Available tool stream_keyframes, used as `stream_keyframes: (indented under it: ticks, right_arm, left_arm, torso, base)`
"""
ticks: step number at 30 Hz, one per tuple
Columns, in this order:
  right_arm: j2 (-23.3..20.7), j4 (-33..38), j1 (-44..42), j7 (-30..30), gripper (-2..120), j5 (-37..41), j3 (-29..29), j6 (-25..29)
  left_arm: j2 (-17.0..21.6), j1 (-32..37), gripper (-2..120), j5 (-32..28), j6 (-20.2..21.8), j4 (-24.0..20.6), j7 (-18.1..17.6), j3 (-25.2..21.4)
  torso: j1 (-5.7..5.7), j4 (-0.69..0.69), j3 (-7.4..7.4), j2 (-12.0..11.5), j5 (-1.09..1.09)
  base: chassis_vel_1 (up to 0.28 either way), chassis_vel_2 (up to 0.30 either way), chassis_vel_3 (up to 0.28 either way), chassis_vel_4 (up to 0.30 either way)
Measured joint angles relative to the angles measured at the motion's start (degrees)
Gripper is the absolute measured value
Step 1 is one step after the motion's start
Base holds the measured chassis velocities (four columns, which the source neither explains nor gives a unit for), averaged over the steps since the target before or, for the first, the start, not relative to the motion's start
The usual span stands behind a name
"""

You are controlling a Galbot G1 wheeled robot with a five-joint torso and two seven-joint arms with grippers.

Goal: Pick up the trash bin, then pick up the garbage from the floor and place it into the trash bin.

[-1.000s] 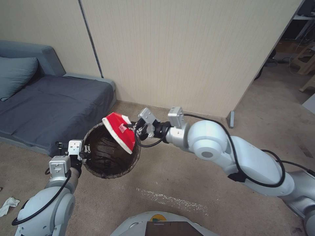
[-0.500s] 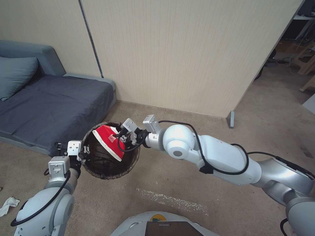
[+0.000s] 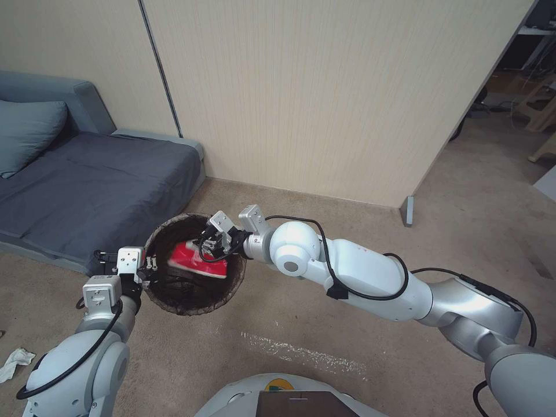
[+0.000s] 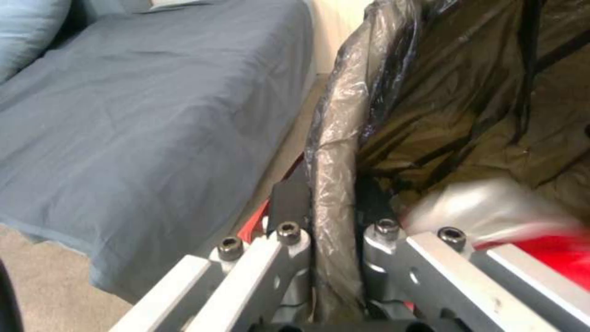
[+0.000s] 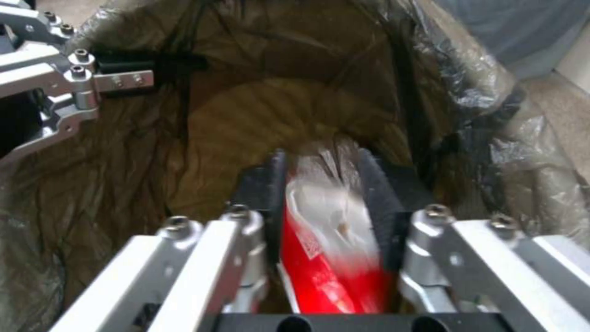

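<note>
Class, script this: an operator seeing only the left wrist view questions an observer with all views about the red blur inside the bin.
Operator: My left pincer clamps the rim of the round, dark-bag-lined trash bin. What's the red blur?
Observer: A red-and-white plastic wrapper, at the right pincer inside the mouth.
Operator: Anything beneath?
Observer: Bare bag lining.
Operator: Litter left?
Observer: A crumpled white tissue on the carpet, by the left arm.

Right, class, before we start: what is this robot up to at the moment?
It is tidying litter. The left pincer grips the rim of the trash bin, holding it beside the sofa. The right pincer is releasing a red-white wrapper inside the bin's mouth. A white tissue lies on the floor.
</note>
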Motion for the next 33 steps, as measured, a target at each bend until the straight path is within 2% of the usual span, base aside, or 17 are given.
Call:
stream_keyframes:
  ticks: [6, 7, 10, 11, 14, 15, 17, 19, 21, 22, 23, 25, 26, 28, 29, 30, 33]
  right_arm:
    - [0.4, 0.0, 0.1, 0.8, 57, 1.1, 0.4, 0.3]
    - [0.4, 0.0, 0.1, 0.8, 57, 1.1, 0.4, 0.3]
    - [0.5, 0.0, 0.0, 1.2, 71, 1.2, 1.2, 0.8]
    - [0.5, 0.0, 0.0, 1.2, 71, 1.2, 1.2, 0.8]
    - [-1.8, 2.4, 0.4, 2.1, 85, 2.2, 3.1, 2.0]
    - [-1.8, 2.4, 0.4, 2.1, 85, 2.2, 3.1, 2.0]
    - [-5.3, 6.1, -0.5, 3.7, 96, 3.2, 7.2, 2.2]
    - [-6.4, 7.3, -1.4, 4.0, 96, 3.3, 8.9, 2.2]
    - [-9.7, 10.6, -5.9, 4.5, 100, 2.8, 15.1, 2.2]
    - [-12.3, 12.8, -11.0, 3.8, 100, 0.2, 20.7, 2.4]
    - [-12.3, 12.8, -11.0, 3.8, 100, 0.2, 20.7, 2.4]
    - [-15.4, 14.8, -18.7, 3.1, 100, -5.1, 28.6, 5.5]
    - [-15.4, 14.8, -18.7, 3.1, 100, -5.1, 28.6, 5.5]
    - [-16.4, 15.6, -25.8, 3.2, 100, -8.5, 35.9, 7.3]
    - [-16.6, 16.1, -31.7, 3.4, 100, -10.4, 41.3, 8.4]
    - [-16.6, 16.1, -31.7, 3.4, 100, -10.4, 41.3, 8.4]
    - [-14.8, 17.2, -41.5, 5.2, 100, -15.4, 52.3, 9.8]
  left_arm:
    - [-0.2, -0.4, 4, 0.0, 0.0, 0.0, 0.0, 0.1]
    - [-0.2, -0.4, 4, 0.0, 0.0, 0.0, 0.0, 0.1]
    - [-0.3, -0.4, 4, 0.0, 0.0, 0.0, 0.0, 0.1]
    - [-0.3, -0.4, 4, 0.0, 0.0, 0.0, 0.0, 0.1]
    - [-0.1, -0.4, 4, -0.2, 0.0, 0.0, 0.0, -0.1]
    - [-0.1, -0.4, 4, -0.2, 0.0, 0.0, 0.0, -0.1]
    - [-0.1, -0.5, 4, -0.4, 0.0, 0.0, 0.1, -0.1]
    - [-0.1, -0.5, 4, -0.4, 0.0, 0.0, 0.1, -0.1]
    - [-0.1, -0.7, 4, -0.6, 0.0, 0.0, 0.1, -0.1]
    - [-0.1, -1.0, 4, -0.7, 0.0, 0.0, 0.1, 0.0]
    - [-0.1, -1.0, 4, -0.7, 0.0, 0.0, 0.1, 0.0]
    - [-0.2, -1.4, 4, -0.8, 0.0, 0.0, 0.0, 0.2]
    - [-0.2, -1.4, 4, -0.8, 0.0, 0.0, 0.0, 0.2]
    - [-0.2, -1.6, 4, -0.7, 0.0, 0.0, -0.1, 0.3]
    - [-0.2, -1.7, 4, -0.8, 0.0, 0.0, -0.1, 0.4]
    - [-0.2, -1.7, 4, -0.8, 0.0, 0.0, -0.1, 0.4]
    - [0.1, -2.0, 4, -0.8, 0.0, 0.0, -0.1, 0.5]
  torso:
    - [0.00, -0.01, 0.00, 0.0, 0.00]
    - [0.00, -0.01, 0.00, 0.0, 0.00]
    - [0.00, 0.01, 0.00, 0.0, 0.01]
    - [0.00, 0.01, 0.00, 0.0, 0.01]
    - [0.00, 0.02, 0.00, 0.0, 0.01]
    - [0.00, 0.02, 0.00, 0.0, 0.01]
    - [0.00, 0.01, 0.00, 0.0, 0.01]
    - [0.00, 0.02, 0.00, 0.0, 0.01]
    - [0.00, 0.00, 0.00, 0.0, 0.02]
    - [0.00, -0.01, 0.00, 0.0, 0.04]
    - [0.00, -0.01, 0.00, 0.0, 0.04]
    - [0.00, -0.01, 0.00, 0.0, 0.04]
    - [0.00, -0.01, 0.00, 0.0, 0.04]
    - [0.00, -0.01, -0.01, 0.0, 0.02]
    - [0.00, -0.02, -0.01, 0.0, 0.04]
    - [0.00, -0.02, -0.01, 0.0, 0.04]
    - [0.00, -0.02, -0.01, 0.0, 0.04]
  base:
    - [0.000, 0.000, 0.000, 0.000]
    - [0.000, 0.000, 0.000, 0.000]
    - [0.000, 0.000, 0.000, 0.000]
    - [0.000, 0.000, 0.000, 0.000]
    - [0.000, 0.000, 0.000, 0.000]
    - [0.000, 0.000, 0.000, 0.000]
    - [0.000, 0.000, 0.000, 0.000]
    - [0.000, 0.000, 0.000, 0.000]
    - [0.000, 0.000, 0.000, 0.000]
    - [0.000, 0.000, 0.000, 0.000]
    - [0.000, 0.000, 0.000, 0.000]
    - [0.000, 0.000, 0.000, 0.000]
    - [0.000, 0.000, 0.000, 0.000]
    - [0.000, 0.000, 0.000, 0.000]
    - [0.000, 0.000, 0.000, 0.000]
    - [0.000, 0.000, 0.000, 0.000]
    - [0.000, 0.000, 0.000, 0.000]
